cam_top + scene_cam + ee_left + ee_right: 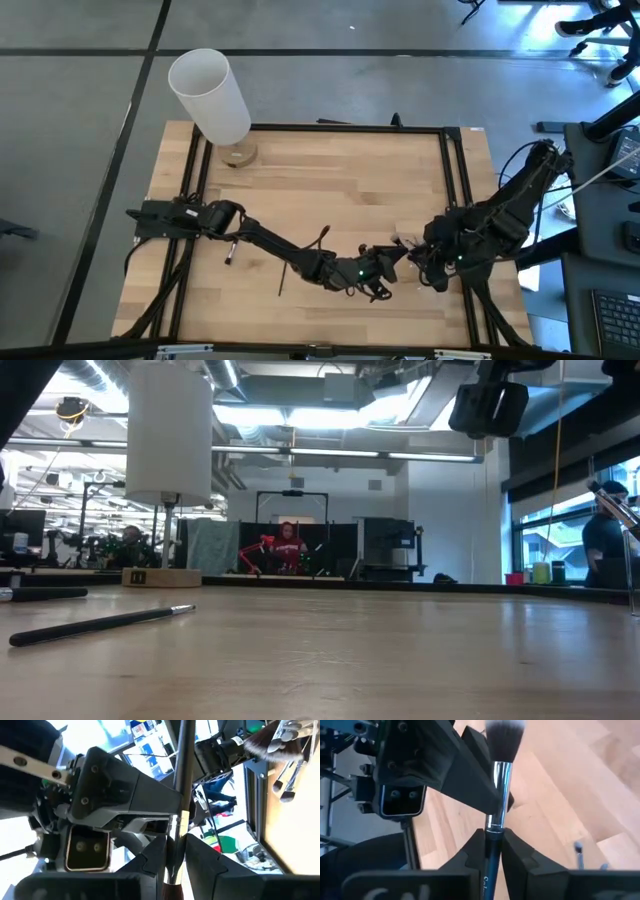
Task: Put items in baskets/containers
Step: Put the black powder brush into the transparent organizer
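Both grippers meet lower centre of high view. We see left gripper jaws clamped on brush; right gripper jaws pinching its metal neck. Risk: both gripping, so pulling apart could snap or drop it on surface.

text: none readable | brush handle: pale lettering (cut off, illegible)

We count two arms, so a left hand and a right hand, each clamped on one brush; we cannot tell whether it is the same one. On the desk lie two loose brushes: a short brush and a thin brush. There is also one white cylinder.
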Controlling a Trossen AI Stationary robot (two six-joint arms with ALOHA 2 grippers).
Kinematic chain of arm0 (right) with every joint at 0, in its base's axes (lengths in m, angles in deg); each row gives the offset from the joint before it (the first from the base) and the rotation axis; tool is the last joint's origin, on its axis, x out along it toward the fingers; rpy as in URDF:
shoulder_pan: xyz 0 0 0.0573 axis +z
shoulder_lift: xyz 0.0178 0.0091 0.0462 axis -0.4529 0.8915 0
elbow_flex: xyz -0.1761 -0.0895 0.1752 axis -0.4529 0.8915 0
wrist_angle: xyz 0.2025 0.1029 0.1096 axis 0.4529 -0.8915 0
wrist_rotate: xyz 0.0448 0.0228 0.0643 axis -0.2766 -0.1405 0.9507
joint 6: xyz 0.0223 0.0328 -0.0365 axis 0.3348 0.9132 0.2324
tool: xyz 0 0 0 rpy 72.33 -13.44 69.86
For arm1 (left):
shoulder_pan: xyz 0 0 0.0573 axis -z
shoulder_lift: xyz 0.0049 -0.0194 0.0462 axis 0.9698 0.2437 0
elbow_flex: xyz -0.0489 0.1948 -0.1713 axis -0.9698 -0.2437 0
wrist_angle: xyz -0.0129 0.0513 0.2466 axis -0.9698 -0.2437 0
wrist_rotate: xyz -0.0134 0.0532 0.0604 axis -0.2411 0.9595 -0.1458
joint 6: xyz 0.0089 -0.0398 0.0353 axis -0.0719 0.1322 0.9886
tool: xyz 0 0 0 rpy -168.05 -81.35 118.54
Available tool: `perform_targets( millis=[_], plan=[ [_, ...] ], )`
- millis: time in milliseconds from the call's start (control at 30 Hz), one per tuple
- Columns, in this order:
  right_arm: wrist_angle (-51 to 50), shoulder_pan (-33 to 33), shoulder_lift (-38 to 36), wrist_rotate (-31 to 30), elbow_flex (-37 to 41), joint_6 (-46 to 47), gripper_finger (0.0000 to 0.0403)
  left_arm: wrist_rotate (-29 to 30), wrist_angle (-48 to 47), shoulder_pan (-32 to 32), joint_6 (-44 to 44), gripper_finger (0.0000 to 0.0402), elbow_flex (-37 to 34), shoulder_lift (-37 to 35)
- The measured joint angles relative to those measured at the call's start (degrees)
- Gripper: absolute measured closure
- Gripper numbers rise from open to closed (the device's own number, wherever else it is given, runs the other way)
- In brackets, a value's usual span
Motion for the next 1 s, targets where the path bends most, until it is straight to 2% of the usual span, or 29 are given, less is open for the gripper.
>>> perform_targets(
  millis=[167,367,600,833,1000],
  plan=[
    [-4.6,3.2,0.1,-6.4,-0.1,2.8,0.0355,5.1,2.3,-0.3,-11.0,0.0311,0.0,0.2],
    [-10.6,10.4,0.4,-15.6,-0.1,5.8,0.0358,15.3,3.0,-0.2,-26.9,0.0244,0.0,-1.1],
    [-12.2,19.4,5.1,-17.8,-0.1,7.5,0.0358,22.0,1.6,0.8,-34.8,0.0181,0.1,-1.7],
    [-11.6,27.1,12.2,-18.1,3.1,16.9,0.0358,23.8,0.4,2.4,-36.8,0.0173,0.0,-2.6],
    [-5.6,30.6,15.8,-17.9,6.7,21.7,0.0358,24.4,-8.4,4.2,-39.7,0.0186,0.0,-7.1]
  ],
)
